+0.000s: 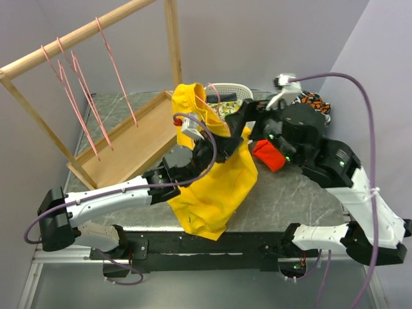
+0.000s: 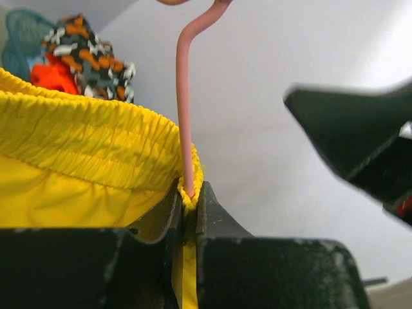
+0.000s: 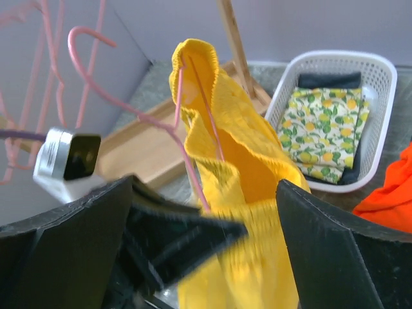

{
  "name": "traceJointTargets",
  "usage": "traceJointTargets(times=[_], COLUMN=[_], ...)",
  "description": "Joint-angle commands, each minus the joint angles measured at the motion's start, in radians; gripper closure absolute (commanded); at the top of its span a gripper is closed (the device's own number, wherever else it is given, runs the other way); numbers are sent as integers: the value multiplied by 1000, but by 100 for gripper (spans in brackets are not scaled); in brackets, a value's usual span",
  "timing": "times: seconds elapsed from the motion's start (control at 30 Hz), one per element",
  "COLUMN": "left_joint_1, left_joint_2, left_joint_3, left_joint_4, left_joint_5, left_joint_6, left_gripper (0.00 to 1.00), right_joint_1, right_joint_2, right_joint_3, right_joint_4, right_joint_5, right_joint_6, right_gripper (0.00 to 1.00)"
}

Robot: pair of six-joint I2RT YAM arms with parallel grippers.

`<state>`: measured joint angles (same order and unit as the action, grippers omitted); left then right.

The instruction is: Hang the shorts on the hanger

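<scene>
Yellow shorts [image 2: 77, 148] and pink hanger [image 2: 185, 116] sit clenched in left jaws; right jaws gape wide.

Yellow shorts [image 1: 215, 187] of thin matt cloth, waistband gathered and ribbed; pink hanger [image 2: 185, 116] of smooth wire; tabletop [image 1: 290, 193] grey, marbled, faintly glossy; pale bare wooden tray [image 1: 129, 148] along its far left edge; white plastic lattice basket [image 3: 380, 71].
</scene>
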<state>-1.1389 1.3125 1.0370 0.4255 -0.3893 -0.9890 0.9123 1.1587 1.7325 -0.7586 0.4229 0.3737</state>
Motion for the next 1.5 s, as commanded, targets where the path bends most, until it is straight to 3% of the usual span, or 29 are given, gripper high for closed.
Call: traceJointTargets(times=[0.0,0.33,0.6,0.8,1.47], left_joint_1=[67,229,344,418,645], left_joint_2=[4,53,109,186,349], left_joint_3=[112,411,581,741,891], left_joint_4=[27,-203,-286,-370,-381], left_joint_5=[41,125,242,351,504], left_joint_6=[12,76,95,119,26], left_gripper=[99,99,99,99,99], right_joint_1=[7,8,7,8,7], right_joint_2=[-132,-275,-329,-344,-363], right_joint_3=[-10,-198,-425,-501,-656], right_joint_4=[102,203,263,283,351], right_joint_5=[17,13,-9,-13,-76], right_joint_6=[-13,36,109,136,180], right_gripper=[0,0,0,0,0])
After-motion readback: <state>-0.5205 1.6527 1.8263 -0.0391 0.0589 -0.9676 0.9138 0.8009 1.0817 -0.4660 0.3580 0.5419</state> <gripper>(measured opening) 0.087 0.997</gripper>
